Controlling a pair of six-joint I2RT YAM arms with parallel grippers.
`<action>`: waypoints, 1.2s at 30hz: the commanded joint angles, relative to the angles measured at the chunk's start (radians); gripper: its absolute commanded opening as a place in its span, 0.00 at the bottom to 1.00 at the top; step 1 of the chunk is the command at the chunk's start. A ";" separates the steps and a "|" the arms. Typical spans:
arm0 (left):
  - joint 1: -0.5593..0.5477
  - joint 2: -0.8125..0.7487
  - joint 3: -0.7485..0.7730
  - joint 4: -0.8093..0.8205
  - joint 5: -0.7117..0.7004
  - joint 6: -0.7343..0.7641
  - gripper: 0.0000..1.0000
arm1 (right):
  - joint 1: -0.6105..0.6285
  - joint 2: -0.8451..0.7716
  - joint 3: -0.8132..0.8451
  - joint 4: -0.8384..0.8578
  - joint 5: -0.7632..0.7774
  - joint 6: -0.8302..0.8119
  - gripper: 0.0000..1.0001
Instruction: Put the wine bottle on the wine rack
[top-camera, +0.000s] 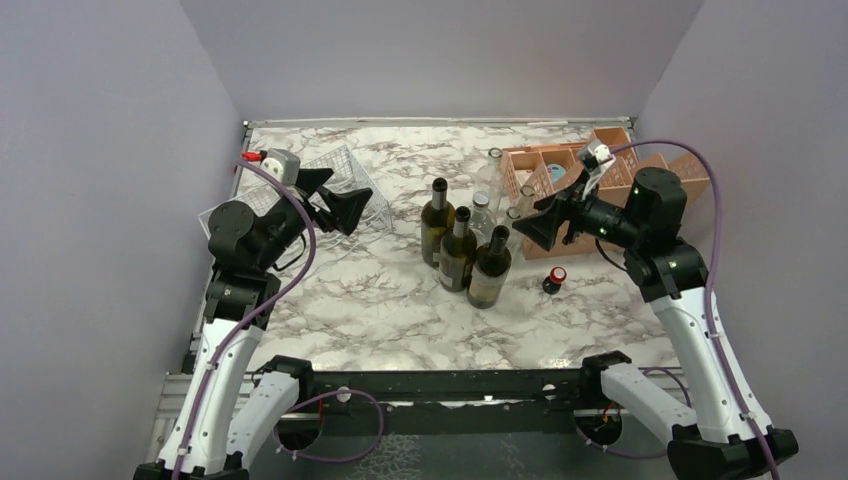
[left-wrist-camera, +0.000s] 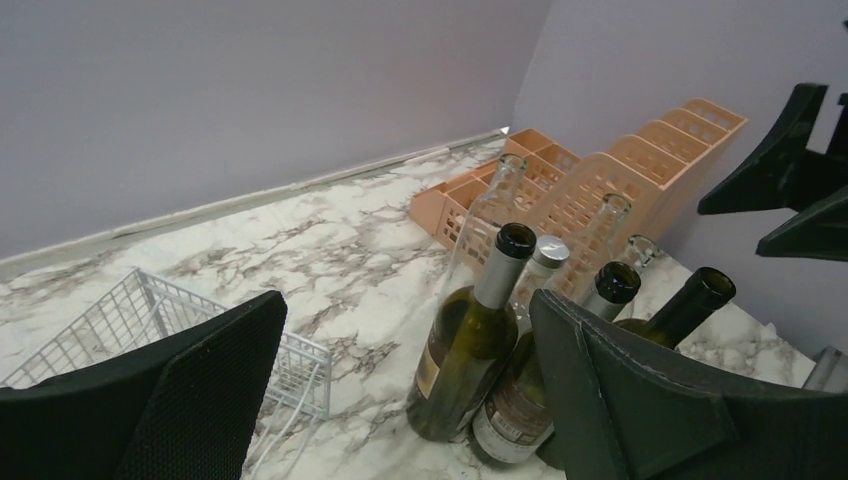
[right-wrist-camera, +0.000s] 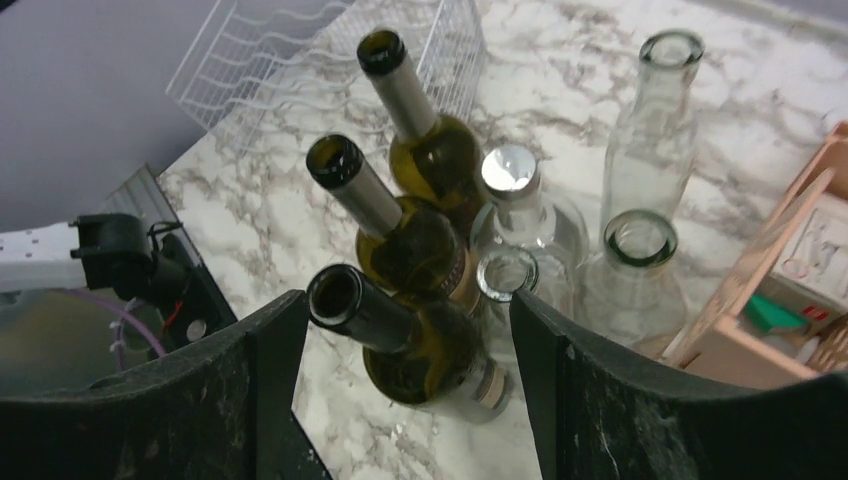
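Three dark green wine bottles (top-camera: 458, 250) stand upright in a cluster mid-table, with no caps on them. The white wire wine rack (top-camera: 340, 170) lies at the back left, and nothing rests in it. My left gripper (top-camera: 335, 197) hovers open over the rack's near edge, pointing toward the bottles (left-wrist-camera: 470, 340). My right gripper (top-camera: 535, 228) is open too, raised just right of the cluster. In the right wrist view the nearest bottle (right-wrist-camera: 420, 345) shows between its fingers (right-wrist-camera: 250, 380), and nothing touches it. The rack (right-wrist-camera: 300, 60) sits beyond the bottles.
Several clear glass bottles (top-camera: 483, 212) stand right behind the green ones. An orange divided crate (top-camera: 610, 150) holding small items sits at the back right. A small red-capped object (top-camera: 555, 278) lies on the marble right of the cluster. Walls close in on three sides.
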 joint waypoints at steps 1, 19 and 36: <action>0.007 0.019 -0.023 0.099 0.086 -0.037 0.99 | -0.007 -0.014 -0.072 0.035 -0.120 -0.044 0.75; 0.006 0.045 -0.073 0.165 0.101 -0.083 0.99 | 0.173 0.003 -0.160 0.235 -0.097 -0.100 0.66; 0.006 0.073 -0.069 0.159 0.070 -0.077 0.99 | 0.237 -0.025 -0.282 0.319 -0.072 -0.284 0.57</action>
